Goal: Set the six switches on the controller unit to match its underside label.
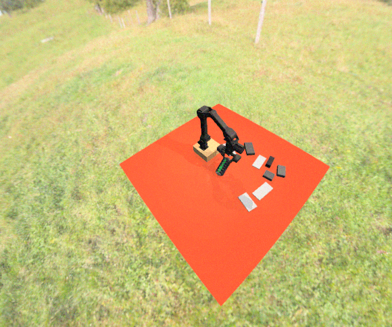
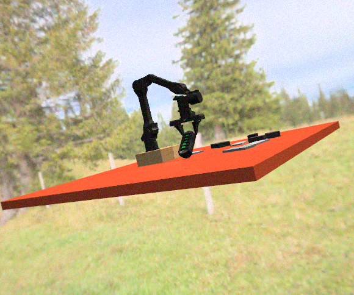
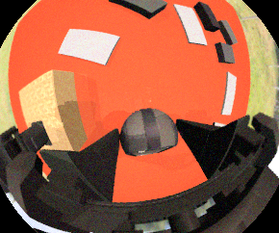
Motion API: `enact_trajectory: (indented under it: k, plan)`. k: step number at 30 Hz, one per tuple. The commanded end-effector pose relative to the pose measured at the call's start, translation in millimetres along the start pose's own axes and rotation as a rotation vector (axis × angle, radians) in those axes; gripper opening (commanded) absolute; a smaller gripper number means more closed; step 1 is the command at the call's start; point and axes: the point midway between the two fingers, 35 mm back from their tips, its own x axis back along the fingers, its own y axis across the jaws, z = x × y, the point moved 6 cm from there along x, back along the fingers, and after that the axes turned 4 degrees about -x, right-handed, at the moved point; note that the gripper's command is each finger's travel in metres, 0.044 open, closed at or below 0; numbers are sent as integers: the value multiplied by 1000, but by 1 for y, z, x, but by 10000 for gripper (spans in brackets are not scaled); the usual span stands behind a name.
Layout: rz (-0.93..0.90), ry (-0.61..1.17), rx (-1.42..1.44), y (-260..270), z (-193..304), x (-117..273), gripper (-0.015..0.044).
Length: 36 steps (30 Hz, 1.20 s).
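The dark grey controller unit point(image 1: 222, 167) point(image 2: 186, 144) point(image 3: 149, 132) hangs on end, tilted, above the red bench point(image 1: 203, 217) point(image 2: 221, 175). Green switch parts show in a row along its face in the top and exterior views; which ends are pressed is too small to tell. The wrist view shows one rounded end with a darker band across it. The underside label is hidden in every view. My gripper point(image 2: 189, 133) point(image 3: 148, 127) is shut on the unit near its upper end, one finger on each side.
The arm's wooden base block point(image 1: 206, 151) point(image 2: 161, 155) point(image 3: 38, 103) stands close beside the held unit. White plates point(image 1: 262, 190) point(image 1: 247, 201) point(image 1: 259, 161) point(image 3: 89, 46) and several dark blocks point(image 1: 249, 148) point(image 1: 268, 175) point(image 1: 280, 171) point(image 2: 220, 144) lie on the bench.
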Motion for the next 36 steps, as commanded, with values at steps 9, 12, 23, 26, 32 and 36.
enact_trajectory:
  k: [9, 12, 23, 26, 32, 36]
  plan:
    - [2, -4, 0, 0, -9, -5, 335]
    - [2, -4, 0, 1, -11, -6, 335]
    - [2, -5, 0, 1, -18, -11, 335]
    - [2, -5, 0, 1, -20, -12, 335]
    - [1, -5, 0, 1, -23, -15, 335]
    - [1, -6, 0, 2, -26, -17, 335]
